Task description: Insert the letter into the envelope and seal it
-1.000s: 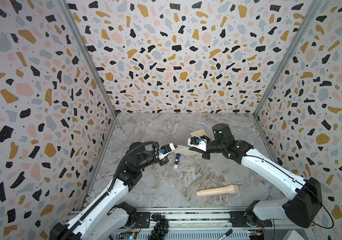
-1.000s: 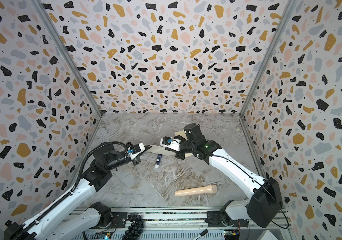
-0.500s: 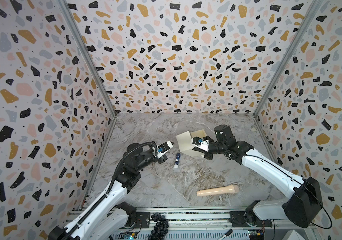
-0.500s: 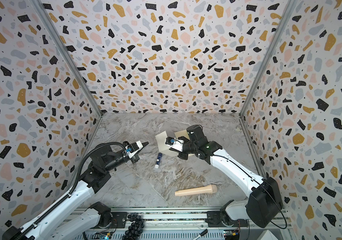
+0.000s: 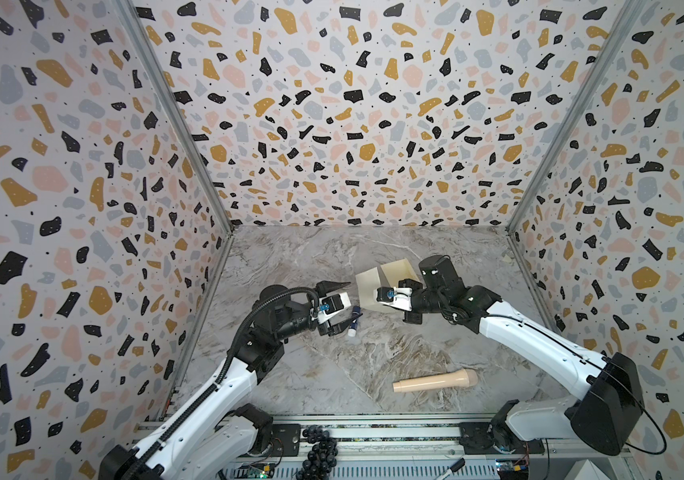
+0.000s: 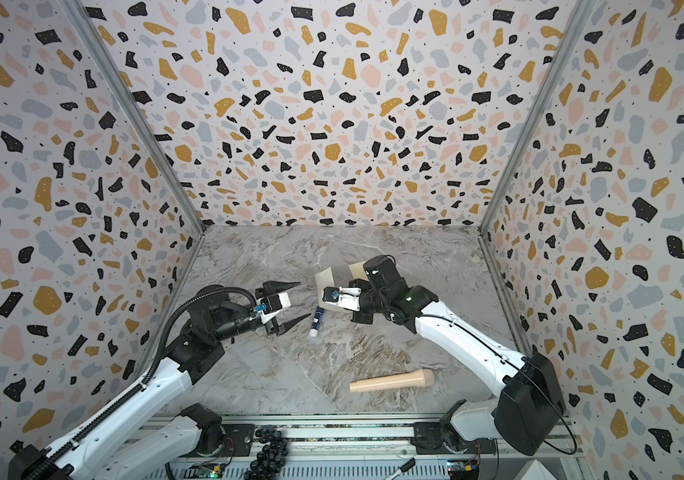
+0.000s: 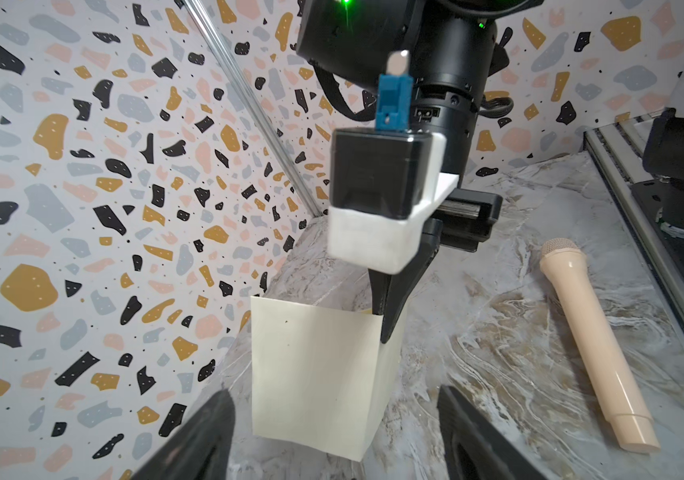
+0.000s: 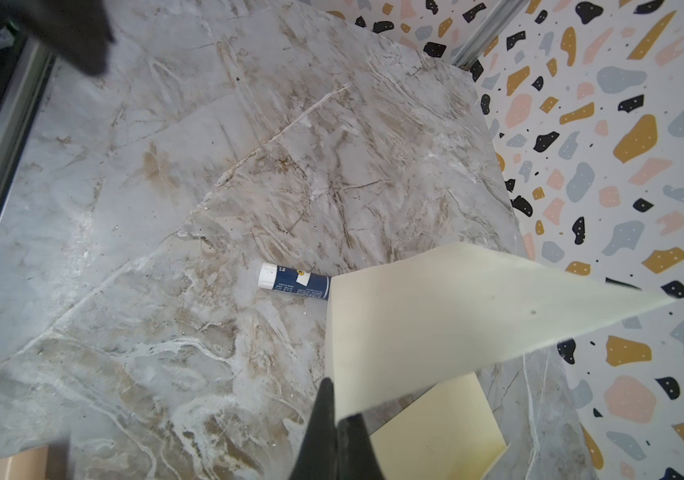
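Cream envelope (image 8: pixel 435 316) hangs pinched at a corner by the right gripper (image 8: pixel 329 395); the left gripper (image 6: pixel 304 300) gapes empty near a glue stick (image 6: pixel 315 322).

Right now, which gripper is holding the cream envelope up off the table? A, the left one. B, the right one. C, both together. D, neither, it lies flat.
B: the right gripper is shut on the edge of the envelope, while the left gripper stands open, clear of it.
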You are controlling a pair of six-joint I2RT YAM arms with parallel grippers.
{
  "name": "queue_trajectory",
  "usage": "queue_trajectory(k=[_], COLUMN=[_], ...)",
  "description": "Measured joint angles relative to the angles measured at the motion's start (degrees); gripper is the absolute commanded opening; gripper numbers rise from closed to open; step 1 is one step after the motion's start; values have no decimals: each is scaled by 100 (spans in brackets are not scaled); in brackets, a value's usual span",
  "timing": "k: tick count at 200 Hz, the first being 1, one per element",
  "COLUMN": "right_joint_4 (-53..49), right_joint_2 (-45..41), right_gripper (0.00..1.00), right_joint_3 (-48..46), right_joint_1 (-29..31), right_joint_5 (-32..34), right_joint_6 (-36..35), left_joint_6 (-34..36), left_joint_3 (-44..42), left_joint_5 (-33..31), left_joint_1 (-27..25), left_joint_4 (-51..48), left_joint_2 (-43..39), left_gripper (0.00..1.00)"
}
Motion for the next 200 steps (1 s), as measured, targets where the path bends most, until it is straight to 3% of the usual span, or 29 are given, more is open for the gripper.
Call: queue_trajectory(k=[66, 200], right_joint_4=[9, 118], right_joint_2=[-195, -581], right_gripper=[0, 0], right_joint_3=[-302, -466], right_joint_1=[372, 660], right_joint_5=[728, 761], right_joint_6=[-907, -1751], left_joint_6=[184, 229], left_joint_3=[4, 7], left_joint_5=[127, 7], left_joint_1=[0, 0], left_joint_4=[-306, -437], left_joint_2=[109, 199], left_gripper=[80, 84])
